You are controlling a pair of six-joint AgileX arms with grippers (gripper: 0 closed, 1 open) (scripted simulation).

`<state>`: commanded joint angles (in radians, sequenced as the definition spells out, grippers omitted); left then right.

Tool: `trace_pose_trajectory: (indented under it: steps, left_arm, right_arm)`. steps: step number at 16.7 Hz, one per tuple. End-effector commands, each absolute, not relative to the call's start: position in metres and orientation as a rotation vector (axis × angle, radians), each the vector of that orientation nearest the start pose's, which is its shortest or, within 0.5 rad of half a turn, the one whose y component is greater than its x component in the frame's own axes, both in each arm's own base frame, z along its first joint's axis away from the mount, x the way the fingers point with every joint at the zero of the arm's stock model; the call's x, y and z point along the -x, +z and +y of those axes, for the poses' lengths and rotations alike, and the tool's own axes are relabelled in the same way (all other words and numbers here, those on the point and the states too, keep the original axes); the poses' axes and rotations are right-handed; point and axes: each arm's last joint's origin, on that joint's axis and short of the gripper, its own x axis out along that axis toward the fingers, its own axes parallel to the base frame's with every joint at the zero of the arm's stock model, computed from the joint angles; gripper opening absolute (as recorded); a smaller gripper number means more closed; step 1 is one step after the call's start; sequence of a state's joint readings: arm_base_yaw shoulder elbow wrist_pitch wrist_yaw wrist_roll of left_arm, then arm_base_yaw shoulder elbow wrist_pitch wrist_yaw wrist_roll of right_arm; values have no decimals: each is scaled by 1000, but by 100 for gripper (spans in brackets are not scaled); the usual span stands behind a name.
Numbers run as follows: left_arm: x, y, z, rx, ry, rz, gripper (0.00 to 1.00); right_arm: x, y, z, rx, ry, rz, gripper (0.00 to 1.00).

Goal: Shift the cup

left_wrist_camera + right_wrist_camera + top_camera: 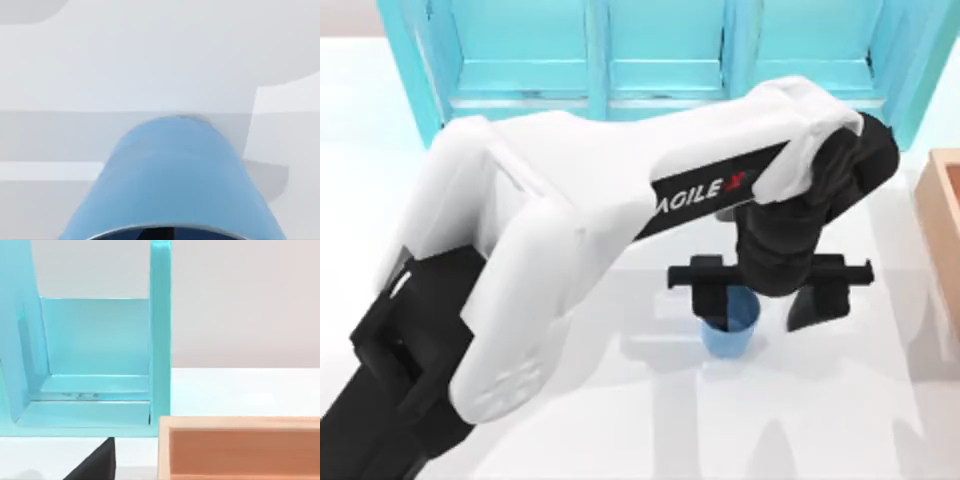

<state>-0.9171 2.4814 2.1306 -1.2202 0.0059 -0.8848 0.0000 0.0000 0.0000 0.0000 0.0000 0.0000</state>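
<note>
The left arm's black wrist hid part of the blue cup (730, 330), which stood on the white table (620, 420) right of centre. The left gripper (770, 300) straddled it, 1 finger (712, 295) at the rim, the other finger (817, 300) well clear; it gripped nothing. "AGILEX" ran along the arm. Open tabletop lay around; a tan box (942, 220) was cut off at the right edge, a turquoise rack (660, 50) behind.

Rendered simulation tabletop, plain white table (620, 420), turquoise shelf unit (660, 50), orange wooden box (240, 450)
</note>
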Motion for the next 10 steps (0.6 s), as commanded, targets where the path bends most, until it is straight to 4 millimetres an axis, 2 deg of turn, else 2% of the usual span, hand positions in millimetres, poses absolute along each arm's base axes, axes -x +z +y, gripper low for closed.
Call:
trace_pose_trajectory:
  steps: [6,10]
  left_arm:
    - [-300,135,-381,-16,-15,1571,2]
    - [-300,135,-381,-16,-15,1571,0]
  right_arm:
    - [-106,160,-1,0,0,0,100]
    - [-106,160,-1,0,0,0,100]
